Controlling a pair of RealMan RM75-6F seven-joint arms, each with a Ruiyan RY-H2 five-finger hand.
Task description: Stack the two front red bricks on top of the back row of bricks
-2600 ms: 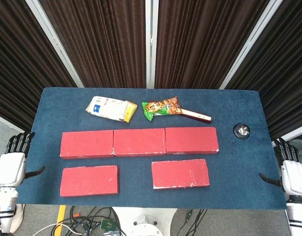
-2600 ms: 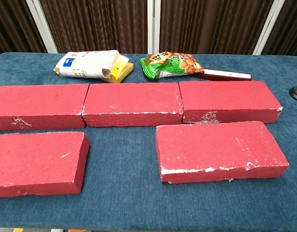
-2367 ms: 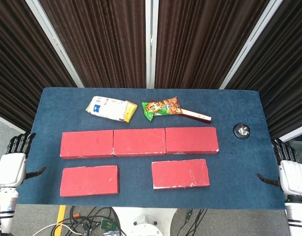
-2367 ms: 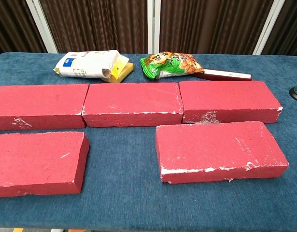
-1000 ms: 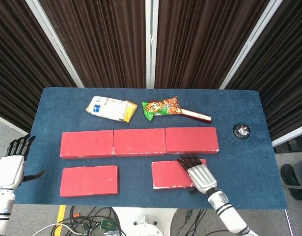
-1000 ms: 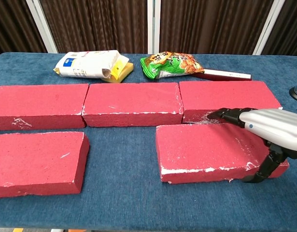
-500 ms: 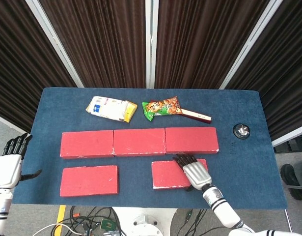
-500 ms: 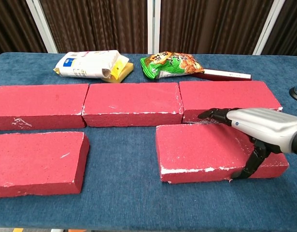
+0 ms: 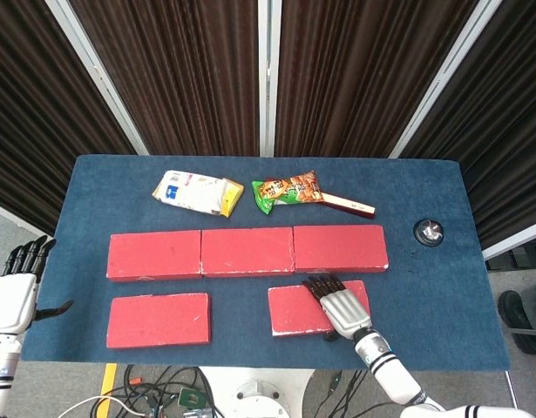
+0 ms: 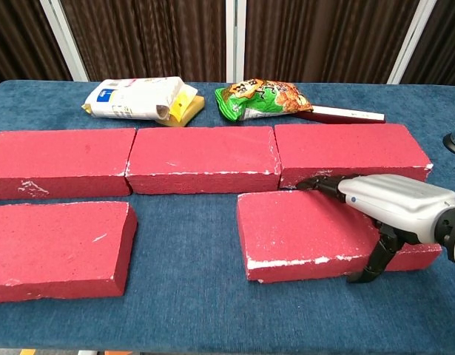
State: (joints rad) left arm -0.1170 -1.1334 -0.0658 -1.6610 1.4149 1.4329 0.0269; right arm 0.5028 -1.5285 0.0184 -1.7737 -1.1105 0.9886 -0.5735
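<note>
The right hand (image 9: 339, 306) lies palm-down on the front right brick (image 10: 301, 233), fingers over its far edge and thumb down its near face, gripping it. The left hand (image 9: 12, 294), spread wide and holding nothing, appears only in the head view, off the blue-carpeted bench (image 9: 424, 287). The front left brick (image 9: 159, 319) lies before the back row (image 9: 247, 251). All bricks are rectangular, rough, chipped white.

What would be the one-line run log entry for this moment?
right hand: lies over front right red brick, thumb at near edge | left hand: open, off table | front left red brick: untouched
</note>
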